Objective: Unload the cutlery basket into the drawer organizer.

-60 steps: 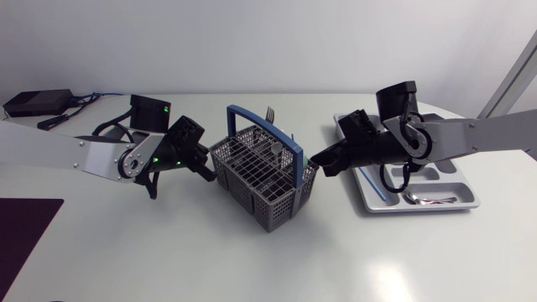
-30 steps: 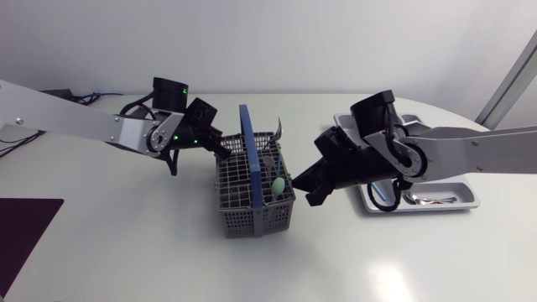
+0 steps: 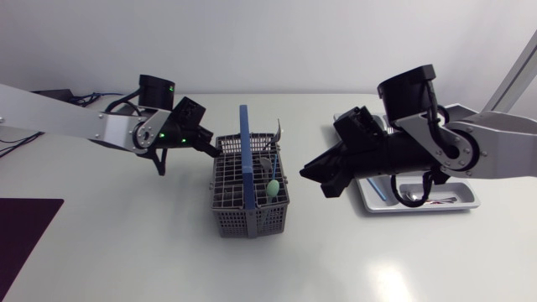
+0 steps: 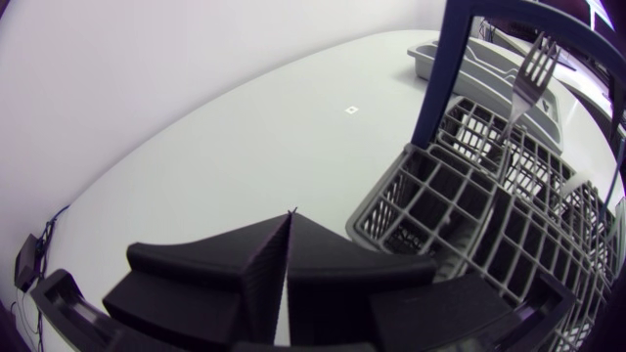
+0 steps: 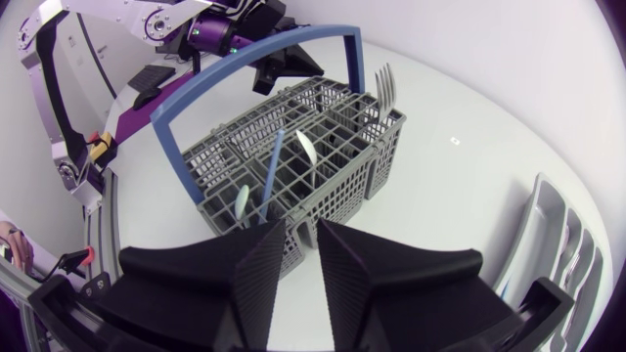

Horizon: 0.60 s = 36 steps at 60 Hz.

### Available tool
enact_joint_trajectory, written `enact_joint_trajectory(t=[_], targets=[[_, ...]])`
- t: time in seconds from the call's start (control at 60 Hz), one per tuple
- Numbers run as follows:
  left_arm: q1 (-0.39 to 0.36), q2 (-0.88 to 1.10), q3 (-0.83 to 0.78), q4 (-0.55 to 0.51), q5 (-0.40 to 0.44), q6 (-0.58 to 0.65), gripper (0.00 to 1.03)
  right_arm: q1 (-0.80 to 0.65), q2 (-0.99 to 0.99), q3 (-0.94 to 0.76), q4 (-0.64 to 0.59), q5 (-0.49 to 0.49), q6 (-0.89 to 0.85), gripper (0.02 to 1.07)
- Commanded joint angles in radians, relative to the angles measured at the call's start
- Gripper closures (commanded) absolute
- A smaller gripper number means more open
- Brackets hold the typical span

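Left arm stretched low to cutlery basket's rear corner, jaws clenched, empty. Right arm alongside, jaws slightly parted. Basket at table centre, long axis front-to-back; fork upright, tines up.

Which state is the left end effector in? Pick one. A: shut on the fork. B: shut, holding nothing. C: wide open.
B: the left end effector is closed tip to tip with nothing between, beside the cutlery basket, where the fork stands ungripped.
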Motion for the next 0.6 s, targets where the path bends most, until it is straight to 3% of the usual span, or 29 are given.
enact_joint_trajectory(t=[0.0, 0.083, 0.317, 0.583], targets=[[0.007, -0.116, -0.078, -0.008, 0.015, 0.027, 0.79, -0.002, -0.022, -0.009, -0.033, -0.014, 0.02, 0.69], [0.01, -0.199, -0.131, -0.034, 0.018, 0.052, 0.79, 0.014, -0.028, -0.003, -0.048, -0.017, 0.027, 0.59], [0.007, -0.401, -0.257, -0.116, 0.043, 0.116, 0.8, 0.065, -0.011, 0.023, -0.05, -0.037, 0.087, 0.59], [-0.051, -0.542, -0.348, -0.181, 0.046, 0.147, 0.8, 0.119, 0.053, 0.071, -0.047, -0.032, 0.147, 0.56]])
